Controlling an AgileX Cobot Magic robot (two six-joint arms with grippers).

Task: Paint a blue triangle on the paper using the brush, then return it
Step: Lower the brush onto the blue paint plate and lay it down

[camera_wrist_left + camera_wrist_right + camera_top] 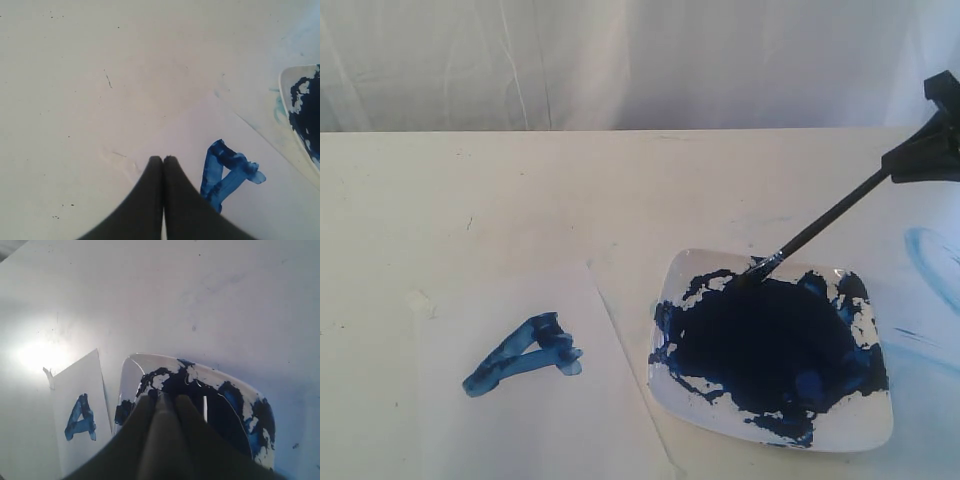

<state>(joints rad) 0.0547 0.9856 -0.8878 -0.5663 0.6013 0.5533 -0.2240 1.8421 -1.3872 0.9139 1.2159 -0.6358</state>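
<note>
Brush (pixel 820 225) is light, thin and stiff, with a slick black handle. Your right hand (pixel 905 165) clamps the handle's far end, and the bristles dip at the edge of the paint pool (pixel 770 345) on the plate (pixel 868 432). It likely swivels, so hold firmly, clear of the wet tip. Your left hand (pixel 163 161) is clenched on nothing.

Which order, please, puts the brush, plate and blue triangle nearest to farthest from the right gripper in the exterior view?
1. brush, held by the right gripper.
2. plate, lower left of it.
3. blue triangle, far left on the paper.
</note>
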